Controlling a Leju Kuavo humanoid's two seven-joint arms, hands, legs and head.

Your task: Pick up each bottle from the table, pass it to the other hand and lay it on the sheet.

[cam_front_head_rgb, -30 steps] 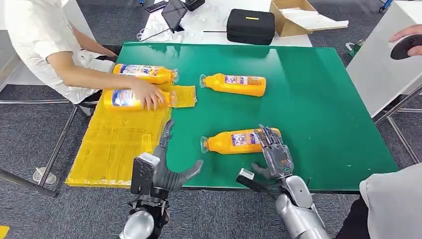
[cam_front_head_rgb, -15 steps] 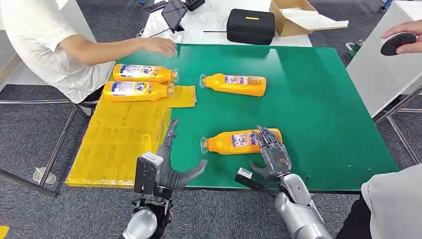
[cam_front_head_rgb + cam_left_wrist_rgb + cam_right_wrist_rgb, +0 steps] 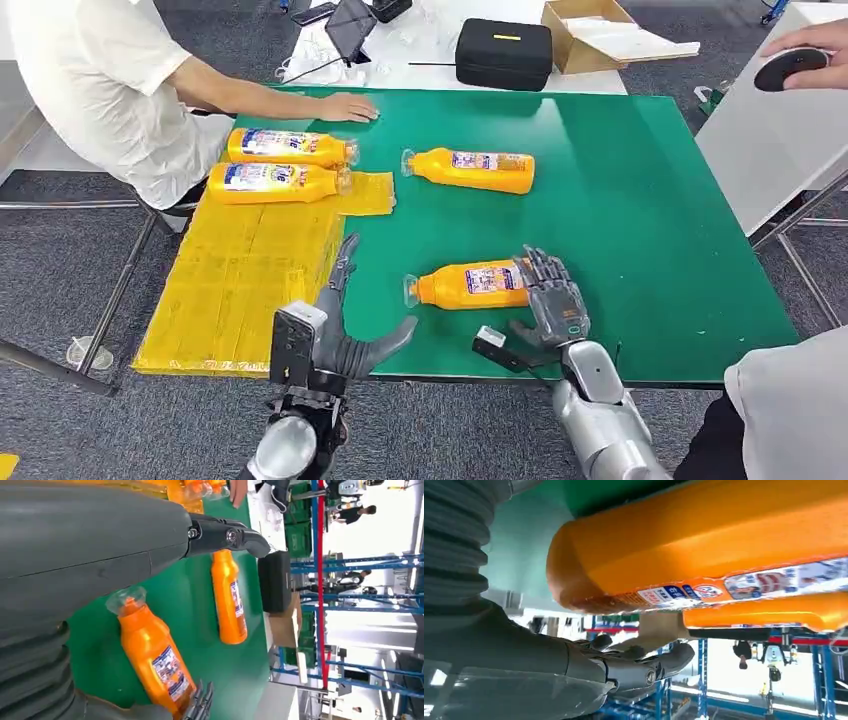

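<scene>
warehouse-like lab — blue racking [image 3: 350, 565], green test table [image 3: 620, 200]

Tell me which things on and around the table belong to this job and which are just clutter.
Job: near bottle by the right hand; far bottle; two bottles on the yellow sheet; left hand.
Clutter: black case; cardboard box; tablet.

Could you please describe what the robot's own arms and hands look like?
Both arms are silver metal cylinders. The left hand has a grey palm, a black boxy wrist block and dark grey fingers. The right hand is grey with dark segmented fingers and a small black wrist module.
</scene>
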